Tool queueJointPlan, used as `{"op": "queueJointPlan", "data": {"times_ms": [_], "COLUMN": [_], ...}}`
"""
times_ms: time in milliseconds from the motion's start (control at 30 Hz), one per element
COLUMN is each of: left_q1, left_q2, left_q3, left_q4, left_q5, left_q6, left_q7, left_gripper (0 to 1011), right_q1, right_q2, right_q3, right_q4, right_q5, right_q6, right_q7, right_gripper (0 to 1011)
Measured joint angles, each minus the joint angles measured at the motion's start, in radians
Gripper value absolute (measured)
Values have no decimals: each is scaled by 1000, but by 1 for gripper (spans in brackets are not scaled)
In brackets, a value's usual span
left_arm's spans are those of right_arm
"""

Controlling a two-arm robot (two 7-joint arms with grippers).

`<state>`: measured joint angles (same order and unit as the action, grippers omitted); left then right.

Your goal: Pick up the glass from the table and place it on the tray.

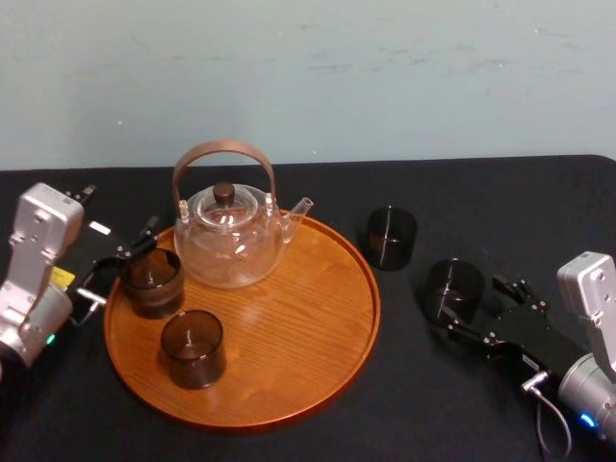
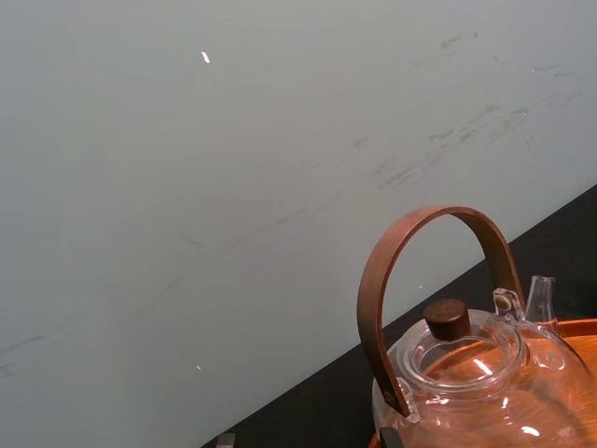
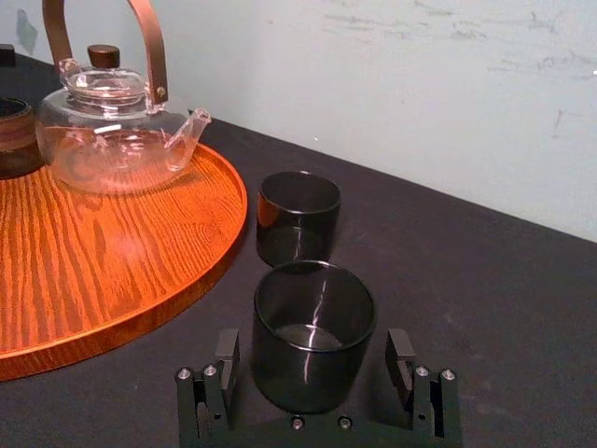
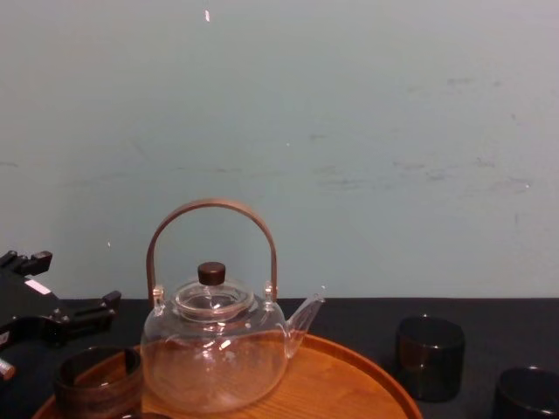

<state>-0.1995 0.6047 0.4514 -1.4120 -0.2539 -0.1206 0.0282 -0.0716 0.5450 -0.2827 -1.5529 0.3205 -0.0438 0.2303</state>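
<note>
On the black-cloth table (image 1: 481, 192) to my right, the glass (image 1: 452, 287) stands upright, well apart from the tray's rim. My right gripper (image 3: 313, 353) is low on the cloth and released. Its fingers (image 3: 226, 347) are spread to either side of the glass with a sliver of gap on each side, gripping nothing. A second dark glass (image 1: 390, 238) sits just behind it, nearer the tray (image 1: 298, 318).

That round wooden tray carries the clear teapot (image 1: 231, 241) with its brown hoop handle toward the back. There's one dark cup (image 1: 151, 281) at the left edge and another (image 1: 192, 348) nearer me.

My left gripper (image 1: 115, 217) hangs just beside the tray's left rim, behind that left cup, fingers apart and holding nothing.

Behind the table runs a pale blue-green wall (image 1: 385, 77), scuffed and streaked. The cloth is plain, with no pattern.

As for markings, I see a small white patch (image 1: 99, 228) on the left gripper and a yellow tag (image 1: 60, 277) on that arm, both too small for me to read.
</note>
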Motion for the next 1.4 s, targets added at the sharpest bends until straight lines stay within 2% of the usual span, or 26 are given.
{"op": "queueJointPlan", "data": {"times_ms": [467,933,1233,1400], "left_q1": [0,0,0,0], "left_q2": [0,0,0,0], "left_q3": [0,0,0,0], "left_q4": [0,0,0,0], "left_q5": [0,0,0,0], "left_q6": [0,0,0,0], "left_q7": [0,0,0,0], "left_gripper": [1001,1001,1001,1001], "right_q1": [47,145,189,188], "right_q2": [-39,-94,-132,-131], "right_q3": [14,11,10,9], "right_q4": [77,193,263,261], "right_q5": [-14,-26,-35,-35], "right_q6": [4,-17,-24,-24], "right_q7": [50,135,166,166], "right_gripper": [1002,1002,1002,1002]}}
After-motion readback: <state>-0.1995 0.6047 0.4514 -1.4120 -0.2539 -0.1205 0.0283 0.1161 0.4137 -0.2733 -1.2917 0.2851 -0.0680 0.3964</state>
